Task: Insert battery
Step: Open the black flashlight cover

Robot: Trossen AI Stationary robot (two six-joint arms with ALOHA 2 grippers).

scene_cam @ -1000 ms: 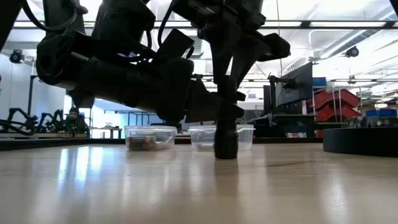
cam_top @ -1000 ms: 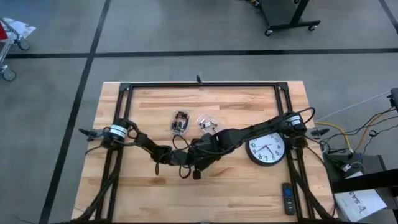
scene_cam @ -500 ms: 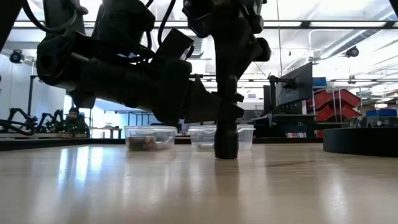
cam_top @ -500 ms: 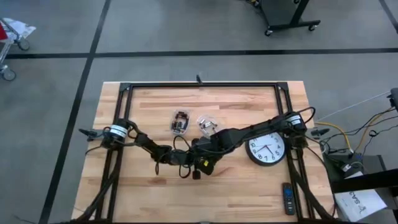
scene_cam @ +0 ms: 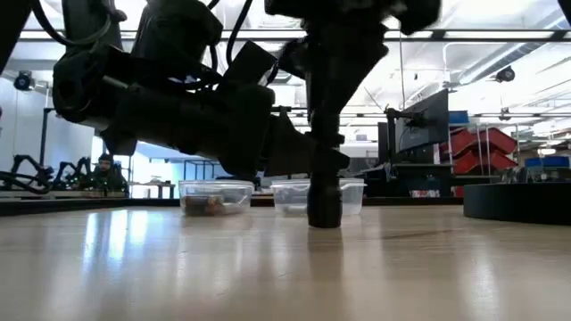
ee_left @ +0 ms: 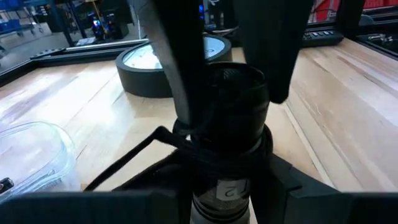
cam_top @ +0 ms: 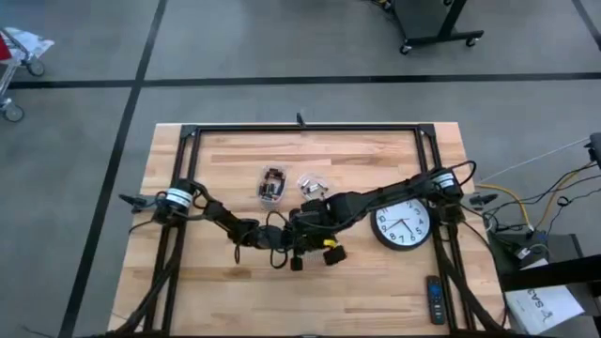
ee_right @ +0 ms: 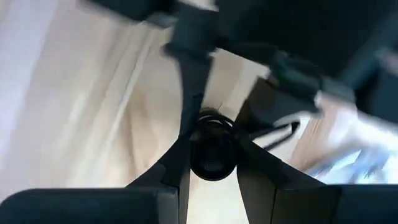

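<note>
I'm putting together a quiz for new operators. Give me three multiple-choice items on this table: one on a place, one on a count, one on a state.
1. Where on the wooden table does the round black-rimmed wall clock lie?
A. right side
B. left side
C. centre

2. How many clear plastic containers are there?
A. one
B. two
C. four

3. How is the dark cylinder placed?
A. lying flat
B. upright on the table
C. lifted clear

Answers:
1 A: the high view shows it by the right arm's base.
2 B: one beside the other.
3 B: its base meets the wood, with the left gripper clamping it.
</note>
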